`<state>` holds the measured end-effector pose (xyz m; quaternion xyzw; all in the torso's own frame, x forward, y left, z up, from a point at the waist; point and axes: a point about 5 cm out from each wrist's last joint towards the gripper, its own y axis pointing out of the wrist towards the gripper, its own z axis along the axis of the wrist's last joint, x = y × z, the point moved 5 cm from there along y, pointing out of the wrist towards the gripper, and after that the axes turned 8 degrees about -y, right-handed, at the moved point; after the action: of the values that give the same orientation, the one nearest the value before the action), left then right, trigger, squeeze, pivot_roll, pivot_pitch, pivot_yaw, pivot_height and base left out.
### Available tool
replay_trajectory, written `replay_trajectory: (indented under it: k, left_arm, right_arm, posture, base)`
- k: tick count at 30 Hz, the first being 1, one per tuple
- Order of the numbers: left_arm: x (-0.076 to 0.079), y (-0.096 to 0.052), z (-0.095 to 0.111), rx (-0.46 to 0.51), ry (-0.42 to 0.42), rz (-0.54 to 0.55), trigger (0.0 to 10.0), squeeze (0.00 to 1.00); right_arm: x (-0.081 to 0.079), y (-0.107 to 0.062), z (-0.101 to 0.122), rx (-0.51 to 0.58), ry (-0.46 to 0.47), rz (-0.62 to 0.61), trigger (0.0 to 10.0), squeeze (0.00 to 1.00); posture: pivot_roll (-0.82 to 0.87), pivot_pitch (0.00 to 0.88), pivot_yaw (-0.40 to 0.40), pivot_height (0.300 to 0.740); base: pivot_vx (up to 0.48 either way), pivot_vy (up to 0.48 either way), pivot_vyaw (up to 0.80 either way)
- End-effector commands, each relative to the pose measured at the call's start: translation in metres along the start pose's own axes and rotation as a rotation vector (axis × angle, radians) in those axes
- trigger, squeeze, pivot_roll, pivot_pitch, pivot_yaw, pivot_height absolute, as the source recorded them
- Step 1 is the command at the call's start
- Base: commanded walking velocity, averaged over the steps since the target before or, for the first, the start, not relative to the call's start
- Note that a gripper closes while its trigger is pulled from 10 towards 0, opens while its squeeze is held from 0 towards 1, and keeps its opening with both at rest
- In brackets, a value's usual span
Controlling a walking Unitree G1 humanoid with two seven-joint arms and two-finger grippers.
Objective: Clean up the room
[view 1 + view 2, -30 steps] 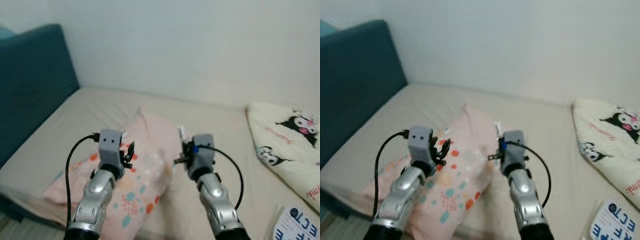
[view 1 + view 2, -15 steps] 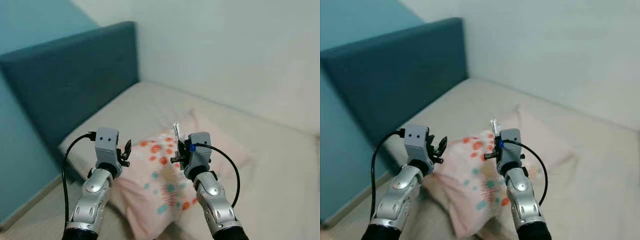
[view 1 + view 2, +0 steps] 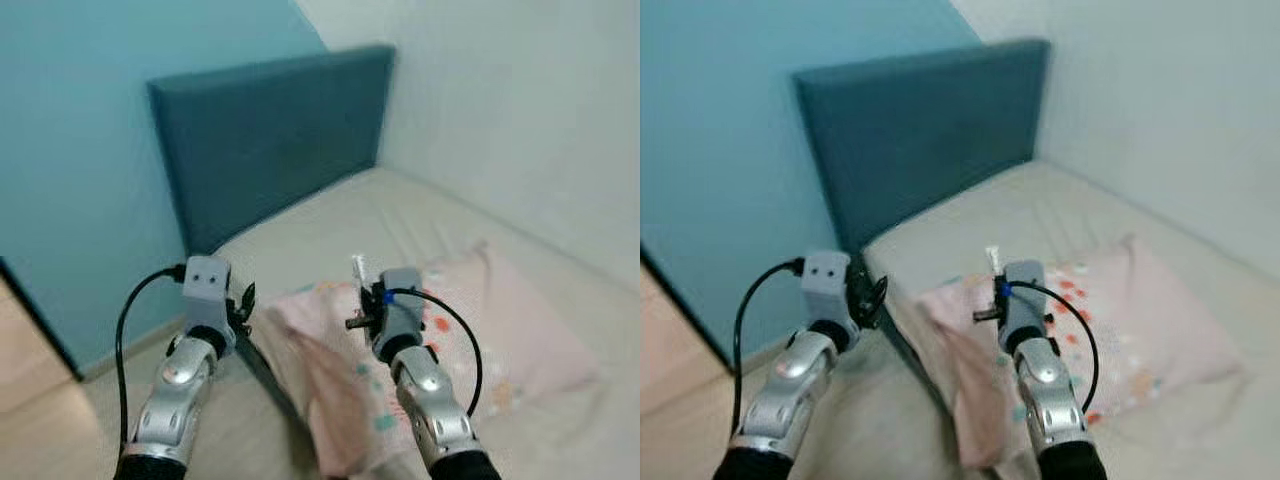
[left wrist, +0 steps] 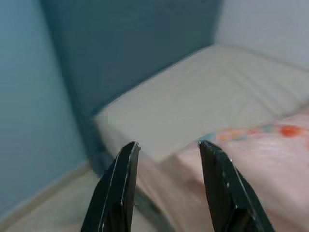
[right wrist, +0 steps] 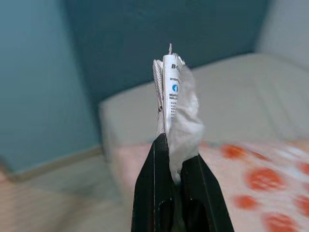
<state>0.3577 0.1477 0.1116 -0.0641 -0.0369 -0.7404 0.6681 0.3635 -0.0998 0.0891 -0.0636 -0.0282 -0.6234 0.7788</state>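
Teal walls meet a pale wall at the corner of a bedroom, where a dark blue headboard (image 3: 270, 140) stands at the head of a bed (image 3: 330, 225) covered in a beige sheet. On the bed lies a pink pillow (image 3: 500, 320) with orange and teal dots, one corner drooping over the mattress edge.

Both silver arms reach forward, raised in front of the bed. The right tool (image 5: 175, 159) has its two black fingers pressed together on a small crumpled wrapper (image 5: 175, 94), white paper with blue print and a bit of clear film, standing upright above the fingertips. The left tool (image 4: 166, 145) is spread wide and holds nothing, hovering near the pillow's corner.

The wrapper looks very light, thin and floppy, likely to slip or flutter loose if the pinch eases; gripping it low, across the bunched folds, seems safest. The pillow appears soft and bulky, so it would probably sag when lifted and is best taken by a corner or a gathered edge.
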Motion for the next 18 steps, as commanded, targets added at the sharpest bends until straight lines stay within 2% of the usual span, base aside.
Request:
replay_trajectory:
  k: [1, 5, 10, 18]
  left_arm:
    - [0.004, 0.000, -0.011, -0.046, -0.004, -0.014, 10.0, 0.00]
    - [0.007, 0.004, -0.010, -0.056, 0.017, -0.020, 10.0, 0.00]
    - [-0.002, 0.008, -0.008, -0.046, 0.038, 0.065, 10.0, 0.00]
    - [-0.011, 0.001, -0.018, -0.101, 0.029, 0.062, 10.0, 0.00]
  right_arm:
    - [0.006, -0.001, -0.007, -0.030, 0.022, -0.017, 10.0, 0.00]
    - [0.005, 0.003, -0.005, -0.029, 0.052, -0.013, 10.0, 0.00]
    - [0.004, 0.002, -0.013, -0.069, 0.043, -0.005, 10.0, 0.00]
    - [0.007, -0.003, -0.026, -0.113, 0.046, -0.019, 10.0, 0.00]
  posture:
    - [0.04, 0.000, -0.075, 0.740]
    - [0.04, 0.000, -0.071, 0.740]
    - [0.04, 0.000, -0.062, 0.740]
    - [0.04, 0.000, -0.055, 0.740]
  base:
    - [0.000, 0.000, 0.80]
    - [0.000, 0.000, 0.80]
    - [0.000, 0.000, 0.80]
    - [0.000, 0.000, 0.80]
